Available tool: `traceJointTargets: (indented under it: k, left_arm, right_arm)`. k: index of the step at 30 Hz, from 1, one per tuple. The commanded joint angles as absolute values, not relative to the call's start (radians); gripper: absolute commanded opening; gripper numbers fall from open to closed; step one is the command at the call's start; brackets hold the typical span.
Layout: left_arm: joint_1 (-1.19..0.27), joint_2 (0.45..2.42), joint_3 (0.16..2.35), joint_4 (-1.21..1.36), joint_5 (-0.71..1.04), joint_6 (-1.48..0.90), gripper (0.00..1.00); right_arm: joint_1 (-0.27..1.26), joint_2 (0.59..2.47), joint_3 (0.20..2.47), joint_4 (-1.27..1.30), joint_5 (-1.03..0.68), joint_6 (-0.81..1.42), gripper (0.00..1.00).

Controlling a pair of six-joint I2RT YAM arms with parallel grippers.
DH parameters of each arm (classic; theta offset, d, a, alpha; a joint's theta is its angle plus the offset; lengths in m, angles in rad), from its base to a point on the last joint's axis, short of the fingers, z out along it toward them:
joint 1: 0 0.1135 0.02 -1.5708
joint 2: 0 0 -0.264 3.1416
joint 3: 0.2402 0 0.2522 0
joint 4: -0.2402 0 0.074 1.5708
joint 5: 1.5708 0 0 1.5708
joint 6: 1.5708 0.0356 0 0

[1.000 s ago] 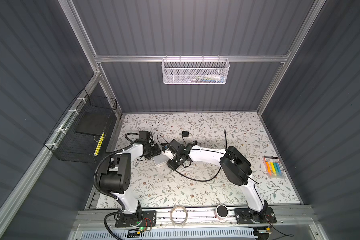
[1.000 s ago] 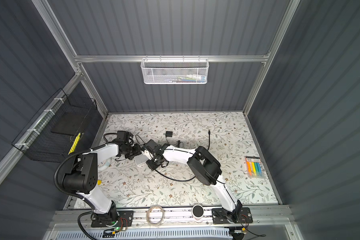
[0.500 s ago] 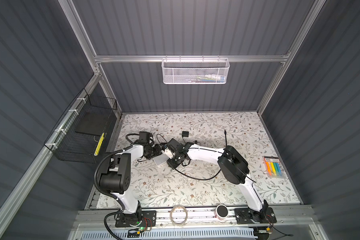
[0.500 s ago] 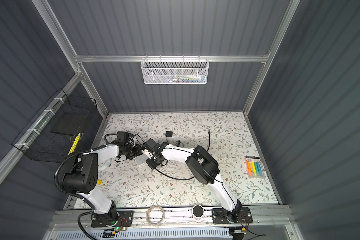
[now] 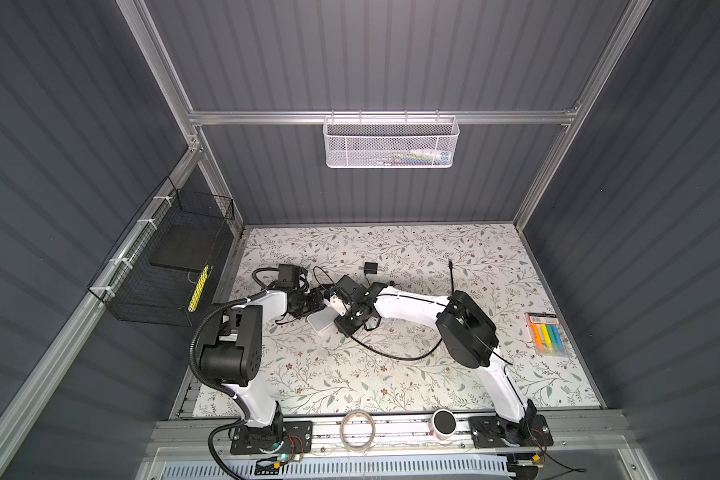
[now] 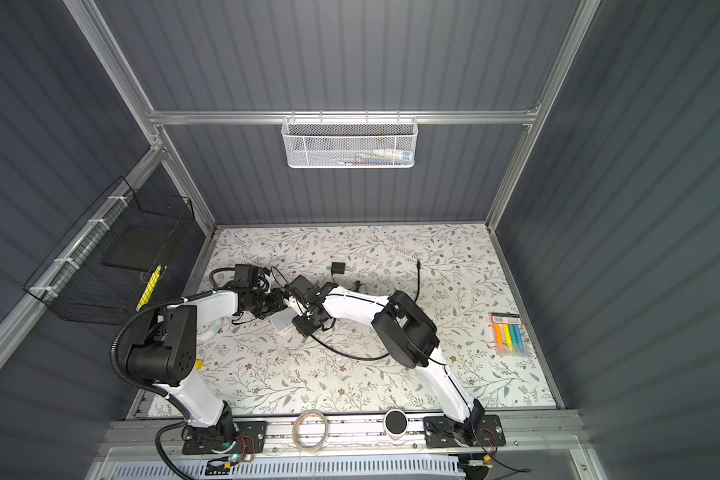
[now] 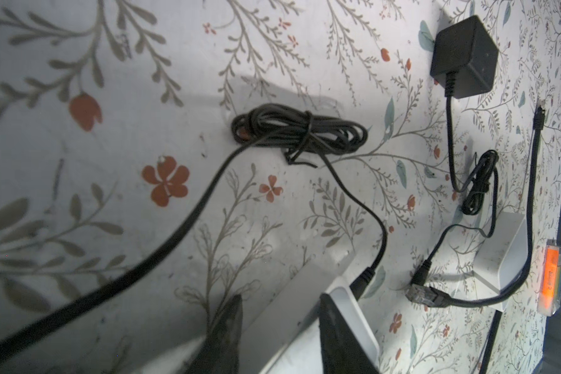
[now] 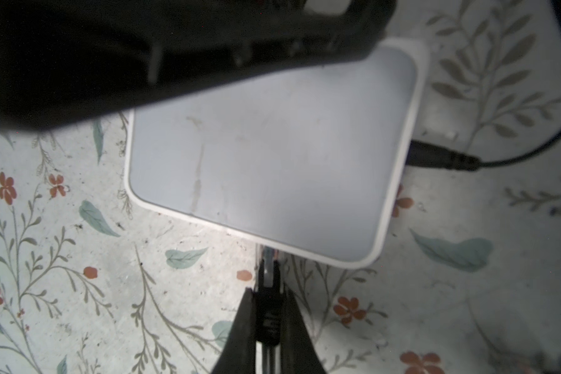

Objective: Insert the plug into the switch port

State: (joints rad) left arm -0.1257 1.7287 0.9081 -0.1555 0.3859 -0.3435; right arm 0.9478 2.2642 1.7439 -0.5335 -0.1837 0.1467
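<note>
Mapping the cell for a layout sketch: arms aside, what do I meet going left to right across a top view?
black wire basket → white switch → black power adapter → loose cable end → pack of coloured markers

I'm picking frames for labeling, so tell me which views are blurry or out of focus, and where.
Right wrist view: a dark blurred shape covers part of the switch; the plug is fairly sharp. Left wrist view: the near black cable smears, the power adapter is crisp. Both top views: sharp and evenly lit.
</note>
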Motion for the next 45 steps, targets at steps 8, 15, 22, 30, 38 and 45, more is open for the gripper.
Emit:
traceJointTargets:
  k: [8, 15, 22, 30, 38, 45]
  left_arm:
    - [-0.146, 1.763, 0.896, -0.164, 0.411, -0.340, 0.37]
    - [-0.152, 1.761, 0.894, -0.163, 0.420, -0.336, 0.37]
    - [-0.158, 1.767, 0.878, -0.146, 0.433, -0.344, 0.36]
    - [-0.164, 1.773, 0.858, -0.127, 0.451, -0.348, 0.36]
    - [-0.170, 1.781, 0.853, -0.120, 0.455, -0.351, 0.35]
    - [-0.170, 1.794, 0.854, -0.119, 0.452, -0.351, 0.35]
  right_arm:
    - [0.942, 2.271, 1.782, -0.544, -0.172, 0.133, 0.00]
    - [0.930, 2.277, 1.789, -0.544, -0.165, 0.133, 0.00]
    - [0.919, 2.253, 1.760, -0.491, -0.213, 0.159, 0.00]
    - [0.914, 2.239, 1.681, -0.357, -0.242, 0.181, 0.00]
    - [0.903, 2.208, 1.616, -0.275, -0.220, 0.177, 0.00]
    - [0.894, 2.164, 1.568, -0.274, -0.202, 0.154, 0.00]
